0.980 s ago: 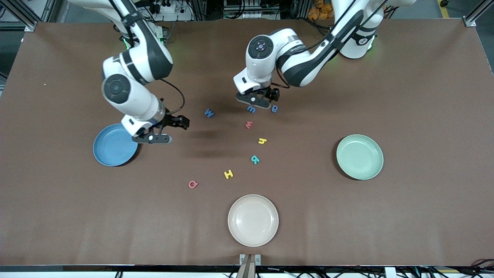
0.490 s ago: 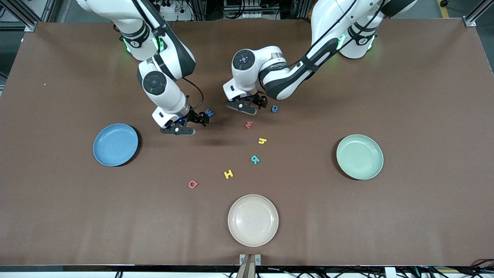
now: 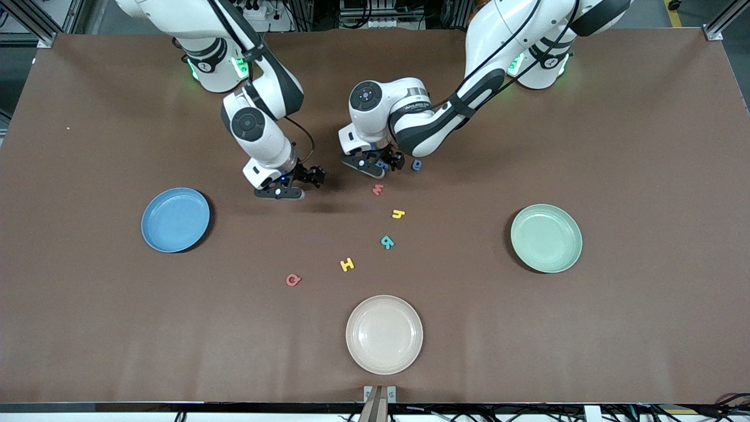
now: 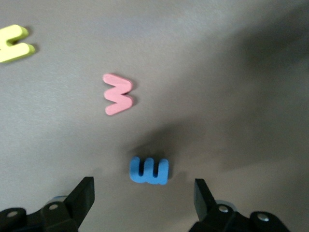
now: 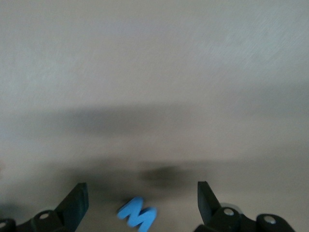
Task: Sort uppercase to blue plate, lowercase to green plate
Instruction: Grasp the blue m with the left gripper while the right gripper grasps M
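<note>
My right gripper (image 3: 311,177) is open and low over the blue M (image 5: 137,217), which lies on the table between its fingers (image 5: 77,198). My left gripper (image 3: 384,163) is open and low over the blue m (image 4: 149,170), which lies between its fingers (image 4: 86,189). The red m (image 3: 378,189), yellow h (image 3: 399,214), teal R (image 3: 387,241), yellow H (image 3: 347,264), red Q (image 3: 293,280) and blue a-like letter (image 3: 416,165) lie loose mid-table. The blue plate (image 3: 175,220) and green plate (image 3: 546,238) hold nothing.
A cream plate (image 3: 384,334) sits near the front edge, nearer the camera than the letters. The two grippers are close together at mid-table. The red m (image 4: 118,94) and yellow h (image 4: 14,43) also show in the left wrist view.
My right gripper has moved from beside the blue plate to over the blue M. My left gripper has shifted slightly toward the right arm's end, staying over the blue m.
</note>
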